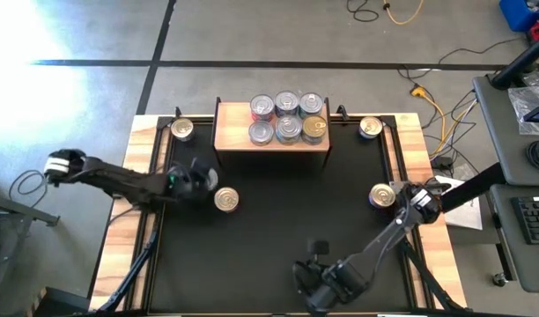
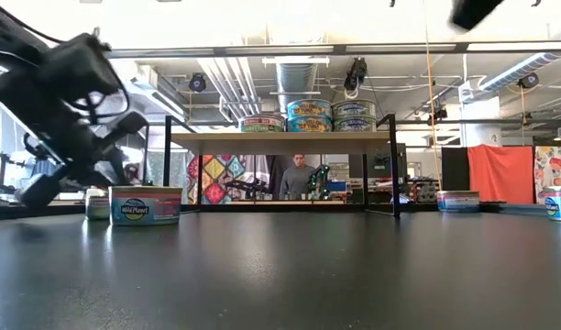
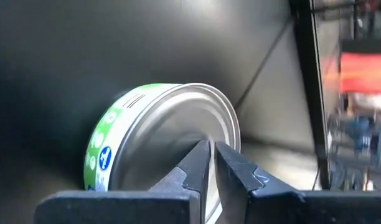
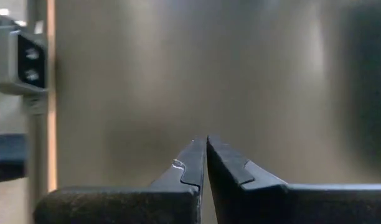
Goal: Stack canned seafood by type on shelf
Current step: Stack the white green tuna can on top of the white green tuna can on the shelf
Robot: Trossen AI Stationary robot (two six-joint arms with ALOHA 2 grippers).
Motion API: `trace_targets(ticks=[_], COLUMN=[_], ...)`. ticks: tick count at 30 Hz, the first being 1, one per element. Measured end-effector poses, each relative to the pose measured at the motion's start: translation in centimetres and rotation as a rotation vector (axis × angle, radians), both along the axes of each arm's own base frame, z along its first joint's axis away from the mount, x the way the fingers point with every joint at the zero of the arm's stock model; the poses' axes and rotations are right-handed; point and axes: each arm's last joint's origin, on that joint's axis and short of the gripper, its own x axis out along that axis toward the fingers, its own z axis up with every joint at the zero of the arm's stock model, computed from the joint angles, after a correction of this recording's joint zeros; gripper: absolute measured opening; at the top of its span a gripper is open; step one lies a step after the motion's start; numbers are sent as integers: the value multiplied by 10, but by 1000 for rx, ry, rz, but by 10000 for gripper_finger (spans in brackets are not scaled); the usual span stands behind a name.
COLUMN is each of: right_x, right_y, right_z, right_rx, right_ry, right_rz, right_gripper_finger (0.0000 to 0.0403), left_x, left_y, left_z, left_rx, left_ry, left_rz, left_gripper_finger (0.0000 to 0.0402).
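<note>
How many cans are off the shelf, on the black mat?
5: one at the back-left corner, one back-right, one beside the left gripper, one at the right edge. One more is mostly hidden under the left gripper.

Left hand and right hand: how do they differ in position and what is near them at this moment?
The left hand sits at the table's left side, right beside a loose silver-lidded can; the right hand is near the front edge with no can close by. The left wrist view is filled by that can's lid and green label; the right wrist view shows only bare surface. Both hands are shut and hold nothing.

Shiny metal tins (image 1: 288,118) on light-wood shelf (image 1: 232,125); matt black table (image 1: 269,238).
</note>
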Motion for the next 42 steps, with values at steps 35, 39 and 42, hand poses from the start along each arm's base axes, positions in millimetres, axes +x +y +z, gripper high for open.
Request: trace_targets(ticks=[35, 39, 42], right_x=[-26, -29, -29], right_y=[40, 43, 40], right_z=[27, 27, 21], right_rx=[14, 12, -27], right_ry=[-166, -166, -191], right_rz=[6, 12, -24], right_gripper_finger=[12, 12, 12], left_x=[166, 162, 145], left_y=[-203, -220, -234], left_z=[17, 53, 82], left_rx=[301, 418, 583], left_ry=[199, 268, 402], left_rz=[-856, -990, -1046], left_gripper_finger=[16, 16, 16])
